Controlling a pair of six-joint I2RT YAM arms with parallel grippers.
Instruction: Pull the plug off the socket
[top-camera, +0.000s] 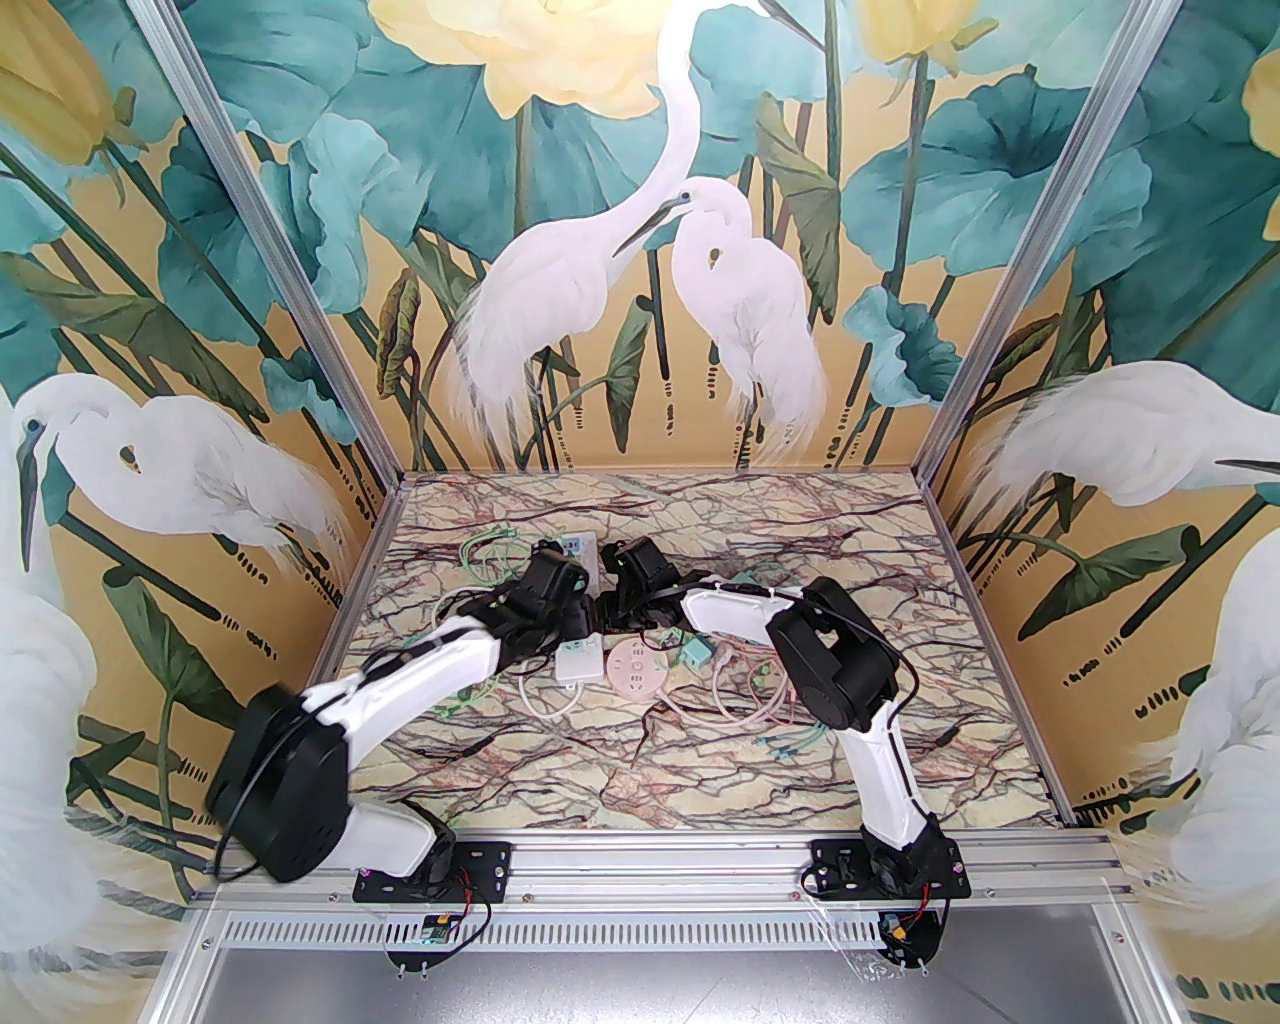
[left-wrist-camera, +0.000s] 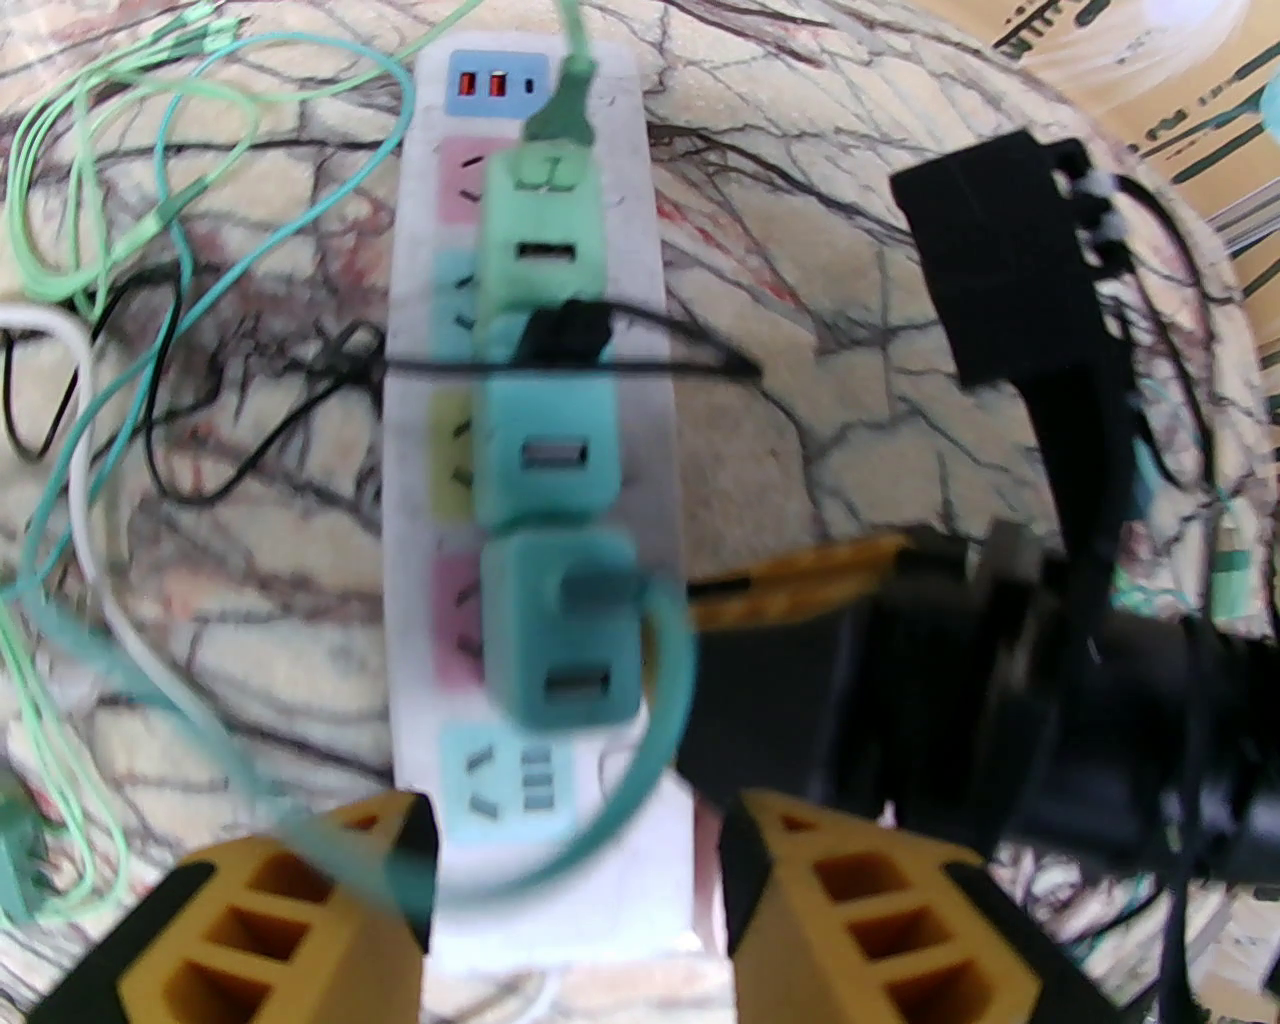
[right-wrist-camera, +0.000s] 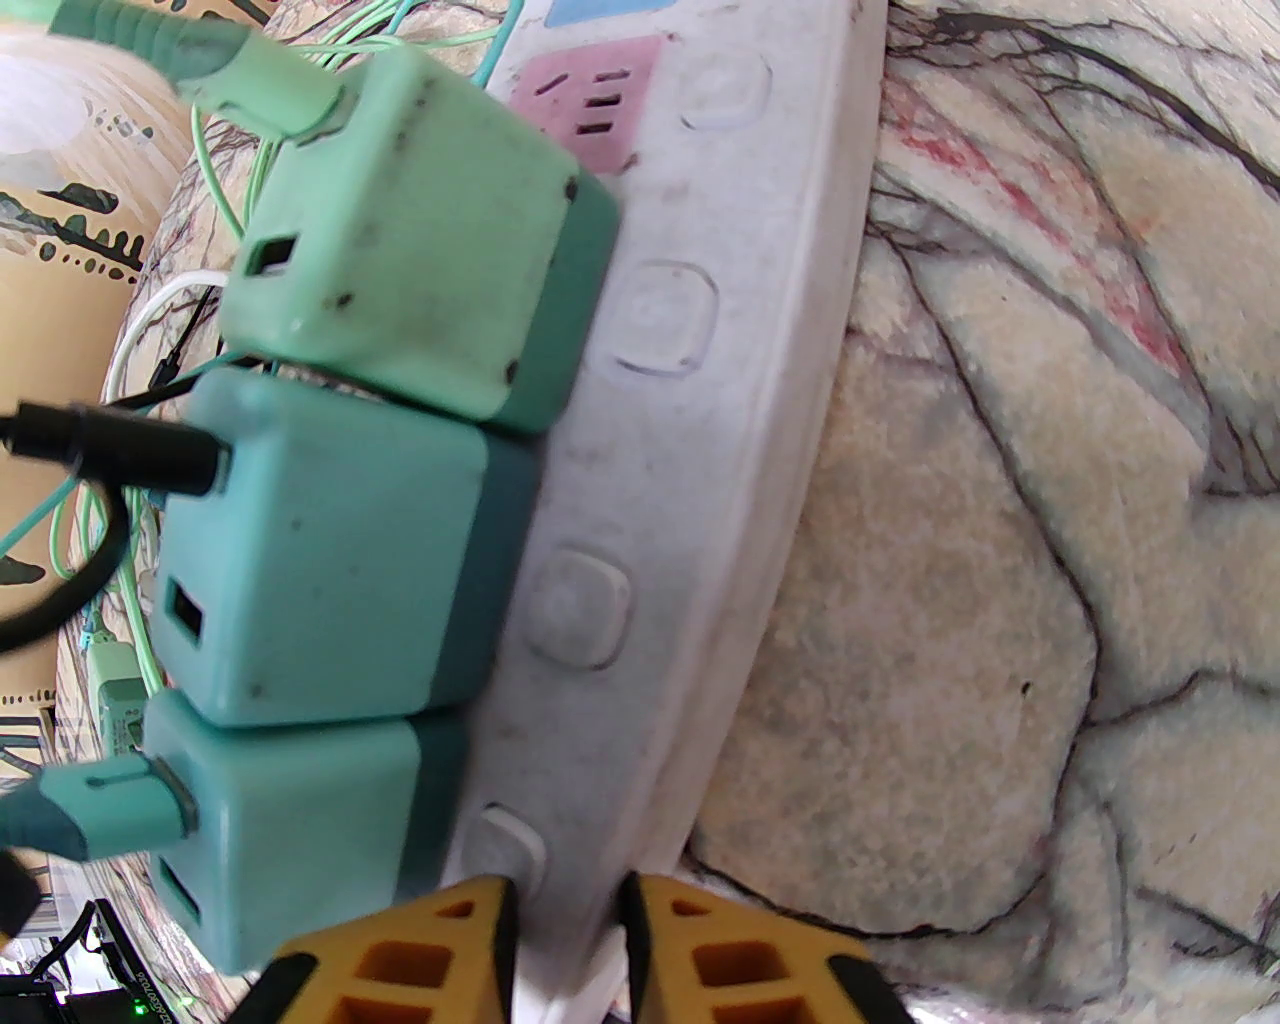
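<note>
White power strip (left-wrist-camera: 650, 470) lies flat on the table (top-camera: 640, 780). Its long axis runs straight away from the left pincer (left-wrist-camera: 580, 830), USB end far. Three plugs in a row stick up off its face: dark teal plug (left-wrist-camera: 560, 630) nearest, teal plug (left-wrist-camera: 545, 450) in the middle, pale green plug (left-wrist-camera: 540, 240) far. We see the left pincer released, straddling the strip's near end; contact unclear, view blurred. Right pincer (right-wrist-camera: 565, 890) is clenched on the strip's long edge just beside the dark teal plug. In the top view, the arms hide most of the strip.

The marble-patterned table (top-camera: 800, 520) carries a white power strip (left-wrist-camera: 650, 450), a round pink socket (top-camera: 637, 671), loose green cables (top-camera: 470, 548) and white cables (left-wrist-camera: 88, 530).
</note>
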